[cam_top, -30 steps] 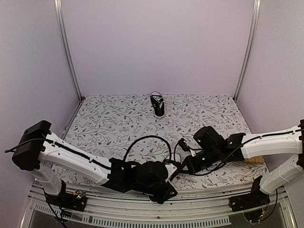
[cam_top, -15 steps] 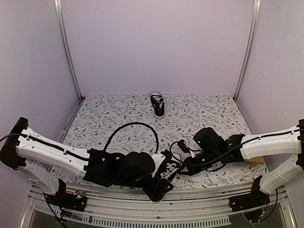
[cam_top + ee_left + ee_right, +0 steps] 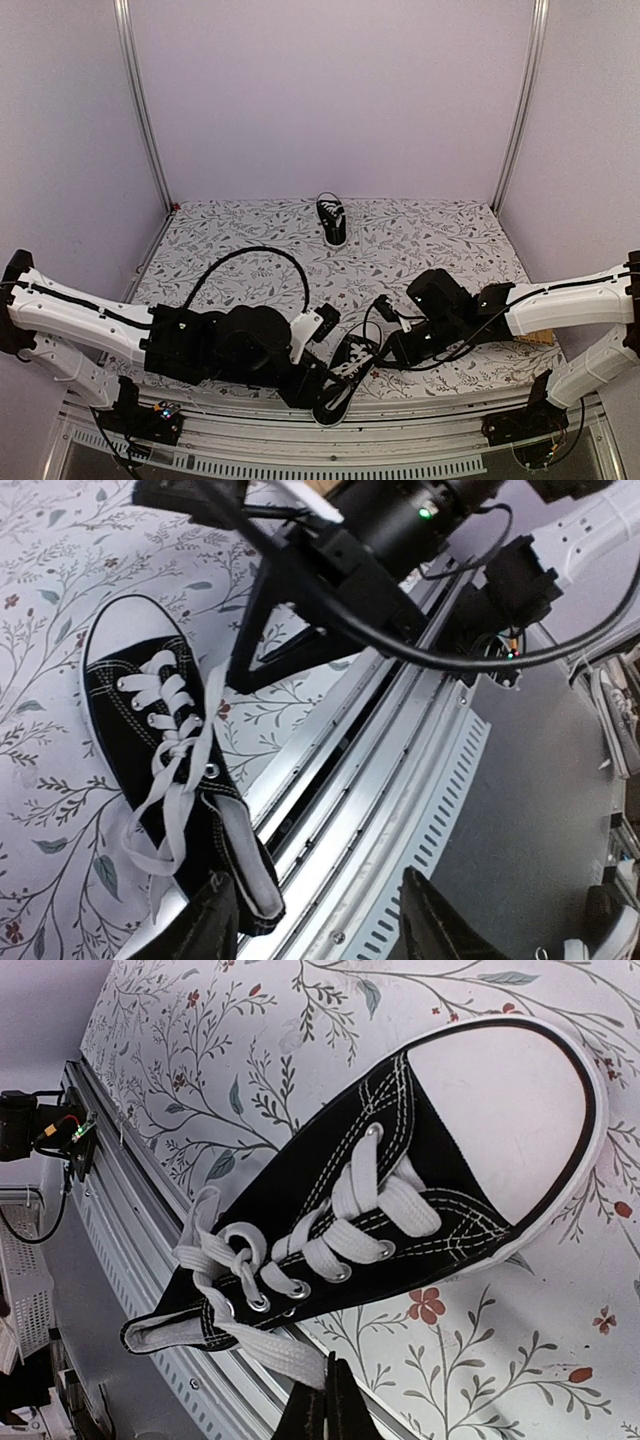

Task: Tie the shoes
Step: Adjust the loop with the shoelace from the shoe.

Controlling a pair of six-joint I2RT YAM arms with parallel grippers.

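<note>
One black sneaker with white laces point(image 3: 341, 378) lies at the table's front edge, its heel over the metal rail. It shows in the left wrist view point(image 3: 135, 715) and in the right wrist view point(image 3: 400, 1190). My right gripper point(image 3: 382, 352) is shut on a white lace end point(image 3: 285, 1352), with the shut fingertips point(image 3: 322, 1405) beside the shoe. The laces are crossed in a loose knot point(image 3: 235, 1255). My left gripper point(image 3: 325, 925) is open and empty, over the rail beside the heel; it also shows in the top view point(image 3: 314, 394). The second sneaker point(image 3: 332, 221) stands at the far middle.
The floral table cover point(image 3: 230, 250) spans the table. A ribbed metal rail point(image 3: 400, 780) runs along the front edge. Black cables point(image 3: 250, 262) loop above the left arm. A tan object point(image 3: 536, 340) sits at the right edge. Walls and posts enclose the back and sides.
My left arm has drawn back to the left, and its gripper has come off the near shoe, which now shows more. My right gripper has stayed shut on the lace, almost still.
</note>
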